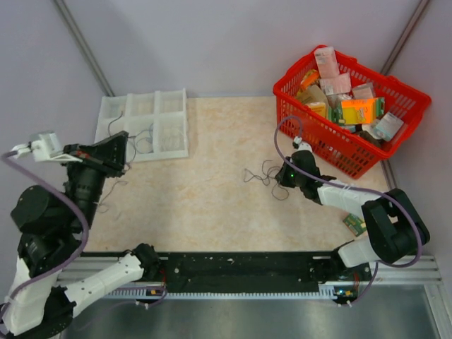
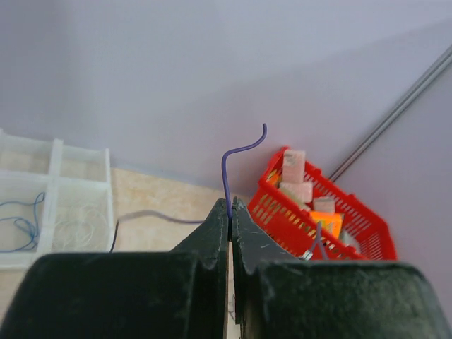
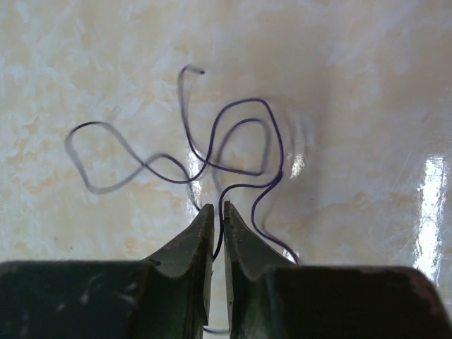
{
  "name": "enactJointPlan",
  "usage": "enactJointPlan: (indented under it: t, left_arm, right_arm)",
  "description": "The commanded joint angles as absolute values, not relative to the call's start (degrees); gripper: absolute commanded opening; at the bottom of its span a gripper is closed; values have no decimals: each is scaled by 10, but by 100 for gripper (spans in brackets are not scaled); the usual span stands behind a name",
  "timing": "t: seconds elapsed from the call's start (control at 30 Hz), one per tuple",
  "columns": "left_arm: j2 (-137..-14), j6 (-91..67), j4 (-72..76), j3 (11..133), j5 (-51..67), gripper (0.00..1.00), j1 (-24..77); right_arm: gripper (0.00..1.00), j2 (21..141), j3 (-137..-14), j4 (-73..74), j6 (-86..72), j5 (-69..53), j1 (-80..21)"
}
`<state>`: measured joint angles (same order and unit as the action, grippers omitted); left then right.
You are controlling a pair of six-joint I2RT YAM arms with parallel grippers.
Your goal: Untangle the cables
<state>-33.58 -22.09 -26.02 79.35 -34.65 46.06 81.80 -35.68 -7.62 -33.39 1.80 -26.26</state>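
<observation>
On the left arm (image 1: 85, 180), held up just beside the near corner of a white compartment tray (image 1: 145, 123), the jaws are pinched fully together on a purple cable (image 2: 227, 166). Its free end rises from between the tips and curls over to the right, and a further strand trails away to the left above the pale bench (image 1: 205, 212). A thin blue wire (image 2: 25, 224) lies coiled in one tray compartment, and fainter loops show in the one next to it. Across the bench, the right arm (image 1: 332, 194) reaches low toward the middle, with a red basket (image 1: 332, 145) of packets behind it. Its jaws are closed to a sliver on a looped cable (image 3: 240, 138). This dark purple wire lies flat on the bench in several overlapping loops just beyond the tips, and one strand runs back down into the narrow slot between them. From overhead the loops spread just to the left of the right jaws, well apart from the left arm and the tray.
</observation>
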Motion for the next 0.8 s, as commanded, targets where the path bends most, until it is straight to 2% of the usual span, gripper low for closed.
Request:
enactJointPlan:
  t: [0.0,0.07,0.17,0.23,0.4,0.63,0.77]
  left_arm:
    - [-383,-194,-318,806,-361,0,460]
    - [-385,-193,-318,818,-361,0,460]
    - [-395,-206,-315,818,-338,0,460]
    - [-407,-216,-315,813,-326,0,460]
    - [-444,-240,-316,786,-323,0,460]
    - [-496,-312,-329,668,-350,0,460]
    - [-522,-329,-383,671,-393,0,460]
  right_arm:
    - [8,796,-374,-84,-307,28,-267]
    - [18,791,-381,-76,-292,25,-268]
    - [41,773,-369,-103,-278,5,-279]
    - [51,763,-363,-112,-269,4,-288]
    - [53,760,-363,-112,-267,4,-291]
    - [53,751,-359,-110,-268,4,-290]
    - [53,748,-357,-112,-267,4,-290]
